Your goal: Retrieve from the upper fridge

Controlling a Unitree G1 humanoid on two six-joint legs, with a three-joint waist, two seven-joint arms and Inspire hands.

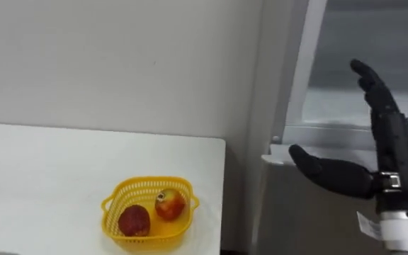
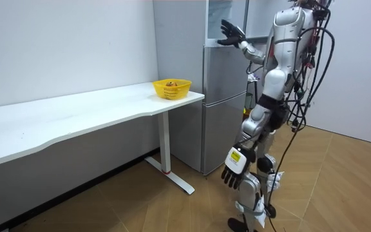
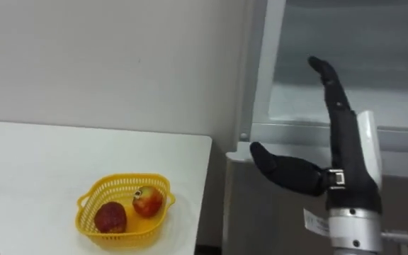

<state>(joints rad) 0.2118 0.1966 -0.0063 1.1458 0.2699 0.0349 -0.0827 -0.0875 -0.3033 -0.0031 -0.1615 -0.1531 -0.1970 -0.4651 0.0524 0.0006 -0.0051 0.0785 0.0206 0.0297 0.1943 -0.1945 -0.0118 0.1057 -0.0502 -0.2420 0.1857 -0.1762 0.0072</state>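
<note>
The upper fridge compartment (image 1: pixel 346 106) stands open at the right, its pale inside showing a shelf with nothing I can make out on it. My right hand (image 1: pixel 384 134) is raised in front of that opening, open, fingers straight up and thumb pointing left, holding nothing. In the room view I stand facing the grey fridge (image 2: pixel 224 109), right hand (image 2: pixel 229 31) up at its top part. My left hand (image 2: pixel 232 173) hangs open beside my thigh.
A yellow basket (image 1: pixel 112 205) sits near the right end of the white table (image 1: pixel 48 163), left of the fridge. It holds a dark red apple (image 1: pixel 134 221) and a red-yellow apple (image 1: pixel 170 205). The fridge's lower door (image 1: pixel 310 219) is closed.
</note>
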